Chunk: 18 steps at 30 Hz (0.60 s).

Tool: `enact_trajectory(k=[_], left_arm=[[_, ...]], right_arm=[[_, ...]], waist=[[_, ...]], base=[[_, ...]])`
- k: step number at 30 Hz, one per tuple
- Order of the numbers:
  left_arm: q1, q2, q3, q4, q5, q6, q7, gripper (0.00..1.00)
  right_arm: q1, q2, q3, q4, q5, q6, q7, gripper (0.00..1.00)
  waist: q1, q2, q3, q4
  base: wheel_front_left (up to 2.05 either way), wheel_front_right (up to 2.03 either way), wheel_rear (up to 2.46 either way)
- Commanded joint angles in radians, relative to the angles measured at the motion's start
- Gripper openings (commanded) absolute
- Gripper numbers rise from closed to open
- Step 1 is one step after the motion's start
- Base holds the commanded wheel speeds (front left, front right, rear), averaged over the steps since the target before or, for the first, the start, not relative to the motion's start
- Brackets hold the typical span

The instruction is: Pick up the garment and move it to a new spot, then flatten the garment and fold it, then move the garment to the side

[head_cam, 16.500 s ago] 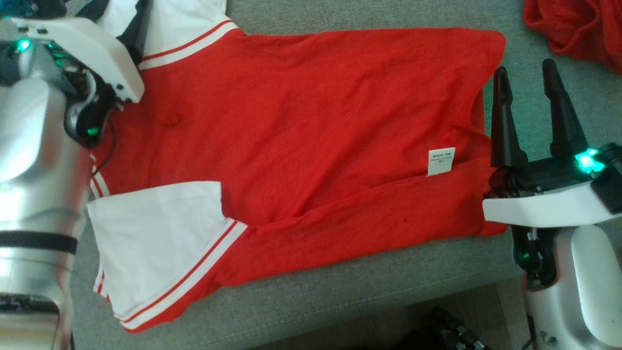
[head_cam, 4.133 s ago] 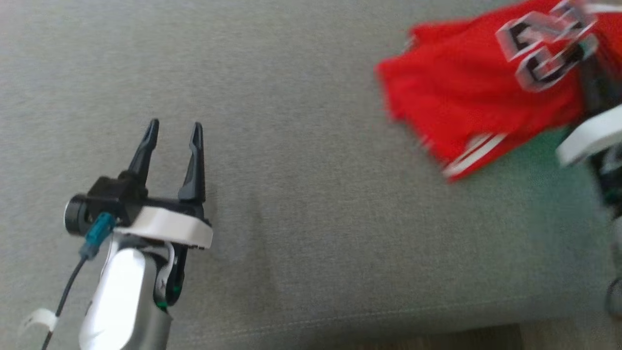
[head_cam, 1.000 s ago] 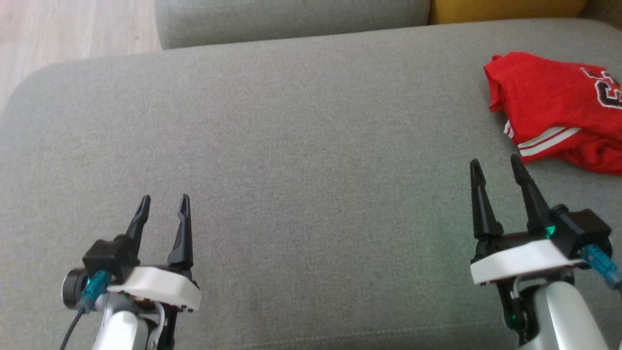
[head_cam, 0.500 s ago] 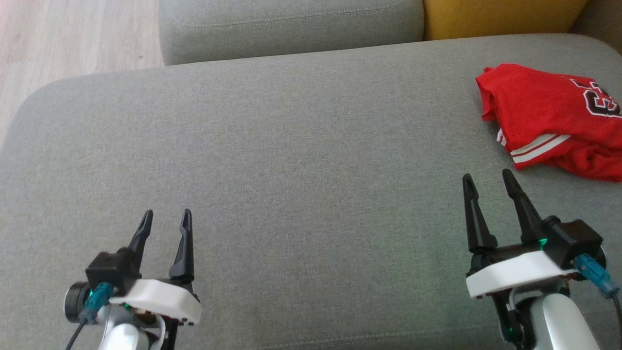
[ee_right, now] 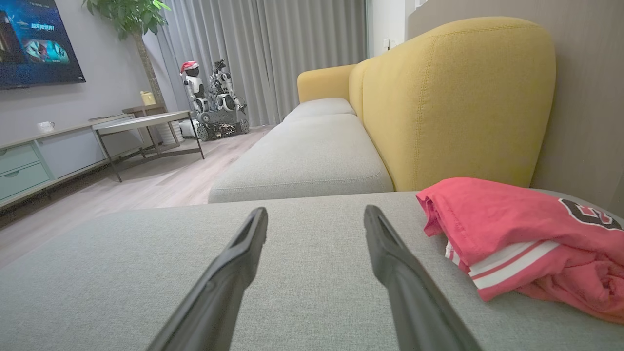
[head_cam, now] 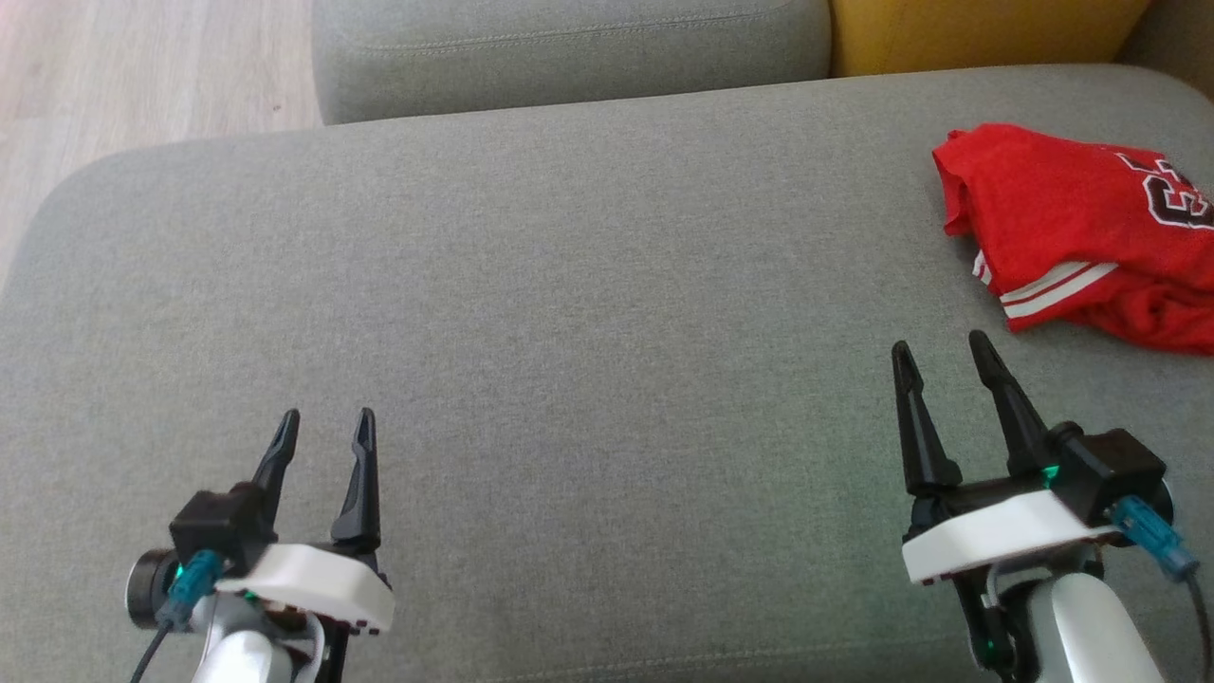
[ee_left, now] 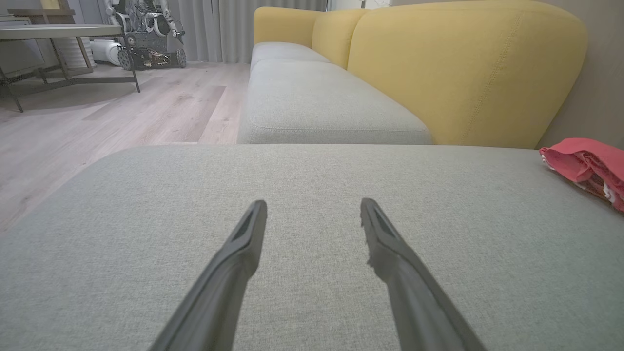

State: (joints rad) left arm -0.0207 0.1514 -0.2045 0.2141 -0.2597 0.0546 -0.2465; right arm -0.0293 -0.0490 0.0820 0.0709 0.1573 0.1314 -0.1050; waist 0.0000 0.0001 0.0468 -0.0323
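The red garment (head_cam: 1072,228), folded with white stripes and a dark number print, lies at the far right of the grey sofa seat (head_cam: 588,313). It shows as a pinkish bundle (ee_right: 526,234) right of my right gripper's fingers, and its edge (ee_left: 585,163) sits at the right in the left wrist view. My left gripper (head_cam: 324,425) hovers open and empty over the seat's near left. Open and holding nothing, my right gripper (head_cam: 934,356) rests at the near right, short of the garment. Both pairs of fingers (ee_left: 243,234) (ee_right: 248,239) point across bare cushion.
A second grey seat cushion (head_cam: 569,43) and a yellow backrest (head_cam: 986,28) stand behind the seat. Wooden floor (head_cam: 142,66) lies beyond the seat's left edge. A low table (ee_right: 146,122) and another robot (ee_right: 214,107) stand far across the room.
Over the earlier frames the garment went from spread flat to folded and set down at the right. In the last second the head camera tilted up slightly; both grippers stay open, nearly still.
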Motion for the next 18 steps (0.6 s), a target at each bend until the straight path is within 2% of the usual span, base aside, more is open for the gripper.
enact_trajectory(k=[1, 18], left_arm=[[-0.046, 0.020, 0.036, -0.035, -0.004, 0.010, -0.001, 1.00], [-0.050, 0.029, 0.027, -0.039, -0.009, 0.020, -0.003, 1.00]], right_arm=[[-0.029, -0.001, 0.023, -0.036, 0.008, -0.001, -0.003, 1.00], [-0.034, -0.001, 0.022, -0.032, 0.007, -0.001, -0.007, 1.00]], waist=[[0.0000, -0.0001, 0.000, 0.001], [0.0000, -0.0001, 0.007, 0.001]], base=[[0.00, 0.00, 0.00], [0.00, 0.00, 0.00]])
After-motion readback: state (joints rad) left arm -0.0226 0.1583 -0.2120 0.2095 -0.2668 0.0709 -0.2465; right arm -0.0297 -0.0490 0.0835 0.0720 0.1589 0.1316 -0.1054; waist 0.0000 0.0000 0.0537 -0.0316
